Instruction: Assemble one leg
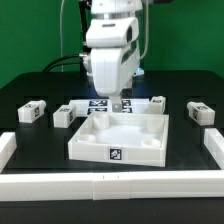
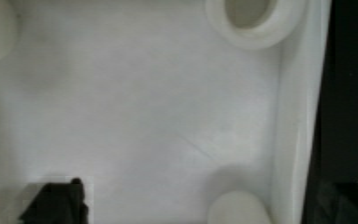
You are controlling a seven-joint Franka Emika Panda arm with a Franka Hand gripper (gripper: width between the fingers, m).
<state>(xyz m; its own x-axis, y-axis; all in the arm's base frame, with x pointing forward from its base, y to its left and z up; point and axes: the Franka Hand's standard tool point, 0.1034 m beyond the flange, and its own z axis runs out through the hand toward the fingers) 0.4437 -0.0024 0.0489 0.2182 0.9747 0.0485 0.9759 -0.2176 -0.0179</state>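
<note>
The hand (image 1: 118, 103) hangs low over the far part of the panel (image 1: 85, 150), which sits in the middle of the worktop (image 1: 40, 140). The wrist view is filled by the panel's pale floor (image 2: 140, 110), with a round socket (image 2: 247, 15) near its rim. Two dark fingertips show there. The exterior view is too coarse at the tips to tell whether the hand is wide, narrow or holding anything.

The leg (image 1: 63, 116) lies off the panel, just beside its far corner on the exterior view's left. A second leg (image 1: 33, 112) lies farther toward the worktop's edge on that side. Two more legs (image 1: 200, 112) (image 1: 158, 101) lie toward the edge at the exterior view's right. The marker board (image 1: 98, 105) lies behind the panel, toward the far edge.

The leg looks like a light, rigid plastic block, probably smooth and a little slippery. It seems unlikely to crush under pressure. Its two flat opposite sides should be the best place to grip it, square across the body. That grip should keep the end that goes into the socket clear.
</note>
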